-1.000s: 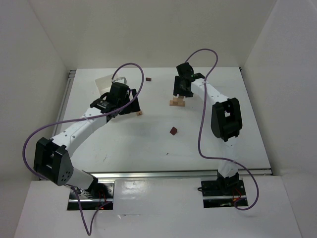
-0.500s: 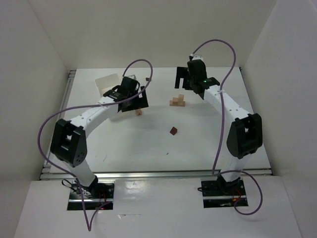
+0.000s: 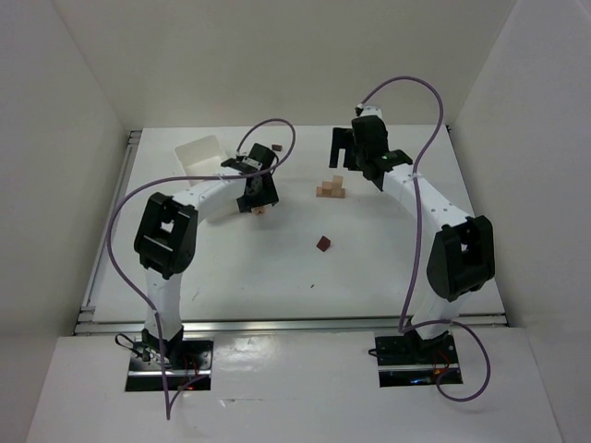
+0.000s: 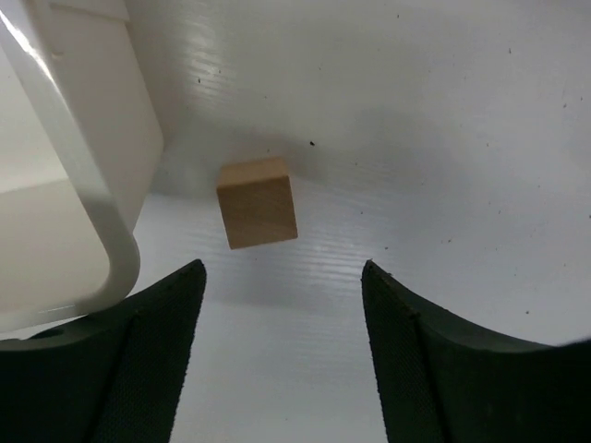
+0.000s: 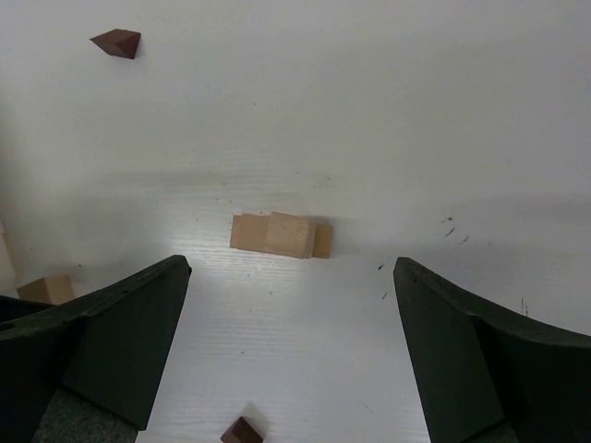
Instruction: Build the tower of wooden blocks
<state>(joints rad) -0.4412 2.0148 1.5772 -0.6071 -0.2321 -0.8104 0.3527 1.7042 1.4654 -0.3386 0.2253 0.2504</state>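
The wood block tower [image 3: 331,189] is a low tan stack near the table's far middle, with a cube on a wider base [image 5: 280,235]. My right gripper [image 3: 343,159] hangs open above and just behind it, nothing between its fingers [image 5: 138,332]. My left gripper [image 3: 261,194] is open, low over the table. A loose tan cube [image 4: 257,201] lies just ahead of its fingertips [image 4: 175,305], untouched. Loose wood blocks: a maroon one [image 3: 322,244] mid-table, a maroon wedge [image 5: 116,41] farther back, and the tan cube [image 3: 259,209].
A white tray [image 3: 203,155] stands at the back left, its rim [image 4: 83,185] close to the left of my left gripper. White walls enclose the table on three sides. Purple cables loop above both arms.
My right gripper opened, left its block on the stack and rose back from it. The left arm folded its elbow in and brought its gripper over the tan cube, jaws narrowing slightly.
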